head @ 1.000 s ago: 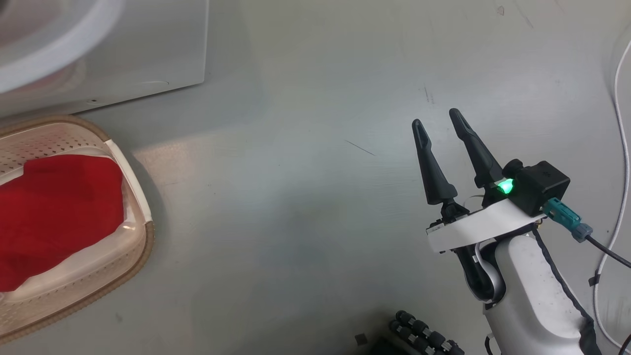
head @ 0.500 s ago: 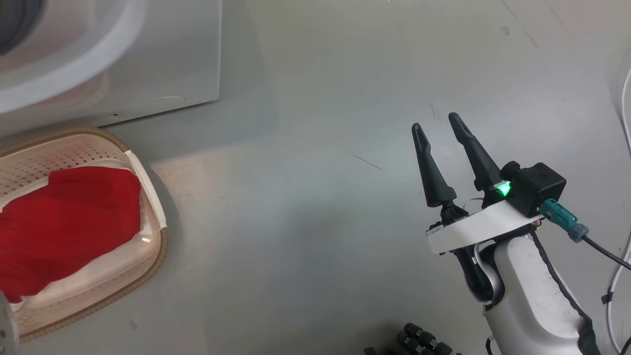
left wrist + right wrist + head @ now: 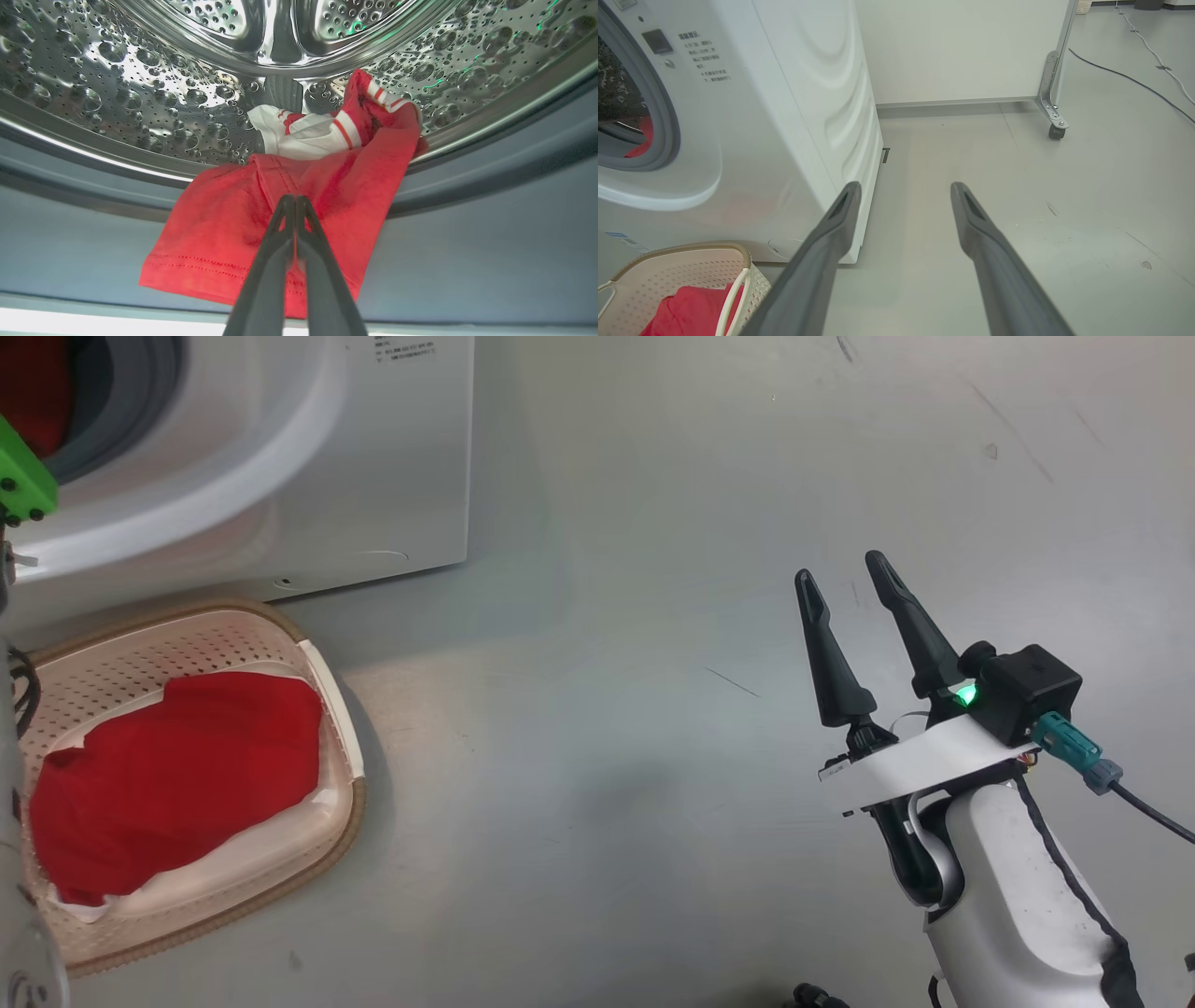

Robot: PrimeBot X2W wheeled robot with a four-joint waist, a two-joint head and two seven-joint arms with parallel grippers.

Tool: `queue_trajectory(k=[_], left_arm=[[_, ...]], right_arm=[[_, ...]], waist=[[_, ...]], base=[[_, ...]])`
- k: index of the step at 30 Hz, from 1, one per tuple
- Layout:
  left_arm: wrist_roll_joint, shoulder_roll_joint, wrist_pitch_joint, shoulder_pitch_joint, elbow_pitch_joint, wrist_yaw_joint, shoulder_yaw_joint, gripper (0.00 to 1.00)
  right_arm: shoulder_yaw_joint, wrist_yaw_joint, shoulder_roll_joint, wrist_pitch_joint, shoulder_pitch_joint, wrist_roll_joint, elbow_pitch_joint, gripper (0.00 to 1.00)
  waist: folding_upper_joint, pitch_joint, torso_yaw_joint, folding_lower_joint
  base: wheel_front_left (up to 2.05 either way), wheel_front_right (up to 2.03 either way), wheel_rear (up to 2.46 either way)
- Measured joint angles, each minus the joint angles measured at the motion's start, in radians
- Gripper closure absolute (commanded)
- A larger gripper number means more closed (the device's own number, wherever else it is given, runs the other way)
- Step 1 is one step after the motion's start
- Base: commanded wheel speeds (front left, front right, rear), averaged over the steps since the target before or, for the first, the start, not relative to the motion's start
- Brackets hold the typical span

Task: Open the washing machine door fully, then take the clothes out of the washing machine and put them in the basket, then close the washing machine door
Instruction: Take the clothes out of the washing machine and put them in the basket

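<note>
Clothes [image 3: 224, 238]: one red piece in front of shut, empty left gripper [image 3: 295, 199] at washing machine [image 3: 392, 476] mouth; another in basket [image 3: 140, 653]; right gripper [image 3: 840, 569] wide, empty.

Left wrist view: the red garment [image 3: 224, 242] is bright red with white stripe trim and a white patch. The drum [image 3: 117, 93] is shiny steel dotted with holes, and the seal [image 3: 490, 200] is grey. Lower left of the head view, the basket [image 3: 140, 649] is cream with perforated sides and a brown rim, 1 more red piece [image 3: 177, 775] inside. Washing machine [image 3: 392, 476] white, floor [image 3: 607, 709] pale grey, right pincer [image 3: 839, 567] black, with a little green light [image 3: 962, 693].
</note>
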Motion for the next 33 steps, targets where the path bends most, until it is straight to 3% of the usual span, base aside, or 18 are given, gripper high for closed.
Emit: queue_trajectory(k=[21, 33], left_arm=[[-0.048, -0.068, -0.233, 0.118, 0.025, -0.075, -0.005, 1.00], [-0.050, -0.084, -0.383, 0.233, -0.005, -0.085, -0.045, 1.00]], right_arm=[[-0.032, 0.001, -0.002, 0.000, 0.031, -0.026, 0.031, 0.00], [-0.043, 0.001, -0.002, 0.000, 0.082, -0.026, 0.054, 0.00]], waist=[[0.0000, -0.137, 0.093, 0.0000], [0.0000, -0.231, 0.139, 0.0000]], base=[[0.00, 0.00, 0.00], [0.00, 0.00, 0.00]])
